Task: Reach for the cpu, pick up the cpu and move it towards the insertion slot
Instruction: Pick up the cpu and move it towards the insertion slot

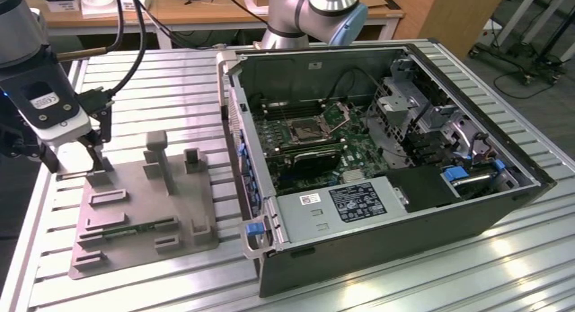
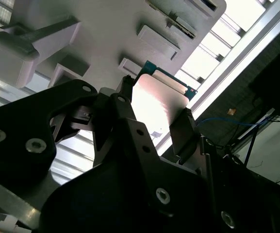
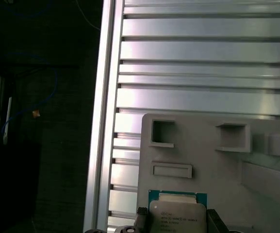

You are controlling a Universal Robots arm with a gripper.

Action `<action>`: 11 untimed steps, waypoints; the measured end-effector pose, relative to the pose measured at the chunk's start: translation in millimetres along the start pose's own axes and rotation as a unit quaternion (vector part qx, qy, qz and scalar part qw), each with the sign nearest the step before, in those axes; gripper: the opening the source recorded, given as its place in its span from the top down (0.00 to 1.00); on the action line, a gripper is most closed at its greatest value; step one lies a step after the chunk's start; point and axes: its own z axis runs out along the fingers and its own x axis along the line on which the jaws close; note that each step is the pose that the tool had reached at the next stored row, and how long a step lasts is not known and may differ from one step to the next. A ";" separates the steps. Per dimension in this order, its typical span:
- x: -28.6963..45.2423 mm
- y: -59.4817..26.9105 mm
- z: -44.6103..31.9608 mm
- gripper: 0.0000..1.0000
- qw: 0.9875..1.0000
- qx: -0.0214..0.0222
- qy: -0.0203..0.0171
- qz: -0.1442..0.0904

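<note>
The cpu point(image 2: 160, 103) sits right between the claw point(image 2: 154, 114) fingers point(image 2: 181, 132) in the second wrist view. One black finger is against each of two opposite edges, so the claw looks closed on the chip, set narrow to the chip's width. Its silvery face is catching a lot of glare, and a thin teal rim shows along one side. In the first wrist view the frame edge cuts the chip off, so you only get part of the metal face, with a fingertip just beside it on either side. It's at the edge of the grey tray point(image 3: 198, 160), near a shallow rectangular recess and two square pockets. I honestly can't tell whether it's resting on the tray or slightly lifted off it.

In the exterior view the claw is down over the tray's far corner at that view's left, and the chip itself shows as a bright, glaring plate between the fingers. The tray lies on the ribbed metal desk point(image 1: 134, 83). The insertion slot point(image 1: 306, 130) is well apart from it, inside the open computer case point(image 1: 386, 231) towards the exterior view's right. You can see its shiny frame and dark centre, but the finer details are hard to make out.
</note>
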 end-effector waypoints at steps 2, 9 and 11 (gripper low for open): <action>0.0 0.0 -0.3 0.45 1.000 0.000 0.000 0.000; 0.0 0.1 -1.9 0.45 1.000 0.000 0.000 0.000; 0.0 0.1 -2.4 0.45 1.000 0.000 0.000 0.000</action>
